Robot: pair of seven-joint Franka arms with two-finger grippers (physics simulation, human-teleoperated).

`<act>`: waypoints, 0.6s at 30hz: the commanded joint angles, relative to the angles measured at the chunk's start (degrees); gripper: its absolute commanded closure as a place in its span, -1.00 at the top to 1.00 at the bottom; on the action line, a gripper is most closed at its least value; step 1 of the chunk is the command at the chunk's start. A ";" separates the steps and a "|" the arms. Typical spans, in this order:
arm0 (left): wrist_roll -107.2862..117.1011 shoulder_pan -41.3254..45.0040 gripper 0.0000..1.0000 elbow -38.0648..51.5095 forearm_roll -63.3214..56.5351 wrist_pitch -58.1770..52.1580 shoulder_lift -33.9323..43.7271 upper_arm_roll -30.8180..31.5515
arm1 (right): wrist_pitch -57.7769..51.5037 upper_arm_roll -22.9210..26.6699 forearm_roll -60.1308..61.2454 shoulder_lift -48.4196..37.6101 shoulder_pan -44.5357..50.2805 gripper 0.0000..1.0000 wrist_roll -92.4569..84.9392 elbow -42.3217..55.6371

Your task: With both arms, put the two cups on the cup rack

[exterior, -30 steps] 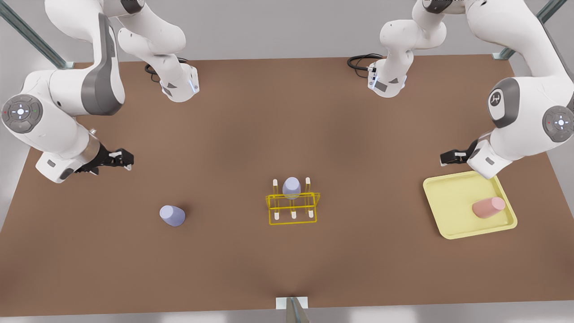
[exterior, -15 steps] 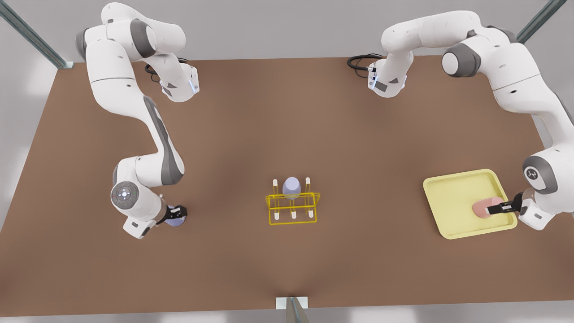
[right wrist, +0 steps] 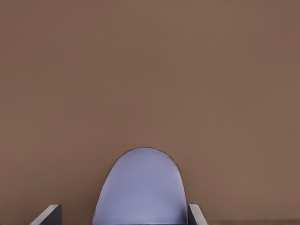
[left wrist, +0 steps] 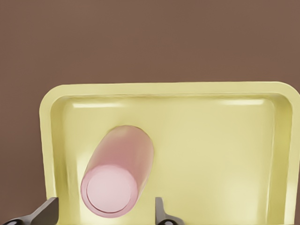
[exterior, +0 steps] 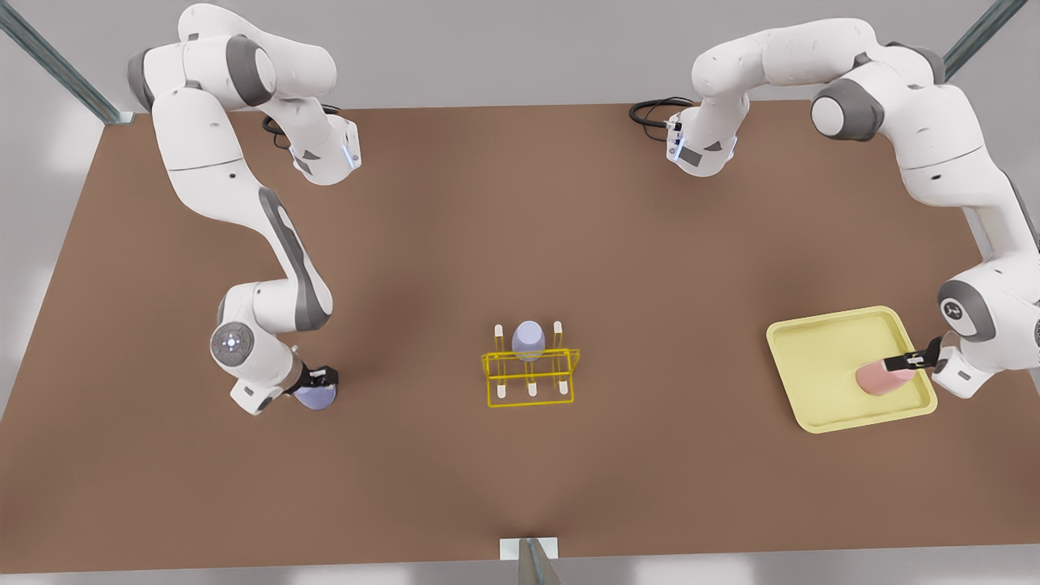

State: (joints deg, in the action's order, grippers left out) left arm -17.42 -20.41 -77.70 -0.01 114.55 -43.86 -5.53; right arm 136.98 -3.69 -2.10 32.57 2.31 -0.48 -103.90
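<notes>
Simulated lab: bare brown table (exterior: 520,219)

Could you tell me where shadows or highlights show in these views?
Front view: soft dark shadow patches on the table, one beside the yellow cup rack. Left wrist view: pale glossy highlights along the tray floor behind the pink cup. Right wrist view: even light, lavender cup shaded smoothly.

In the front view, we see the lavender cup (exterior: 315,396) on the bench mostly covered by the right hand (exterior: 322,380), so the grip there is hidden. In the right wrist view the same cup (right wrist: 142,187) is cut off by the picture's edge, as are the fingertips (right wrist: 48,215). In the left wrist view, the left hand's fingers (left wrist: 42,214) are likewise cut off beside the pink cup (left wrist: 118,171).
</notes>
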 commanded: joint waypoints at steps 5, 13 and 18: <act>-4.20 -0.42 1.00 0.00 0.10 2.52 -2.45 0.00 | 4.96 0.00 0.43 0.13 -0.03 1.00 1.10 -2.36; -4.20 -0.34 1.00 0.00 0.45 8.06 -4.74 0.00 | 5.31 0.08 0.34 1.80 0.06 1.00 1.01 -1.92; -4.29 -0.51 0.61 0.09 0.36 7.62 -4.74 0.08 | 5.40 0.08 0.34 2.50 -0.03 1.00 1.10 -1.92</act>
State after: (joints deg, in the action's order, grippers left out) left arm -20.09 -20.88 -77.68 0.26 121.37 -48.67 -5.45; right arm 142.03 -3.61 -1.87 34.94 2.34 0.42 -105.71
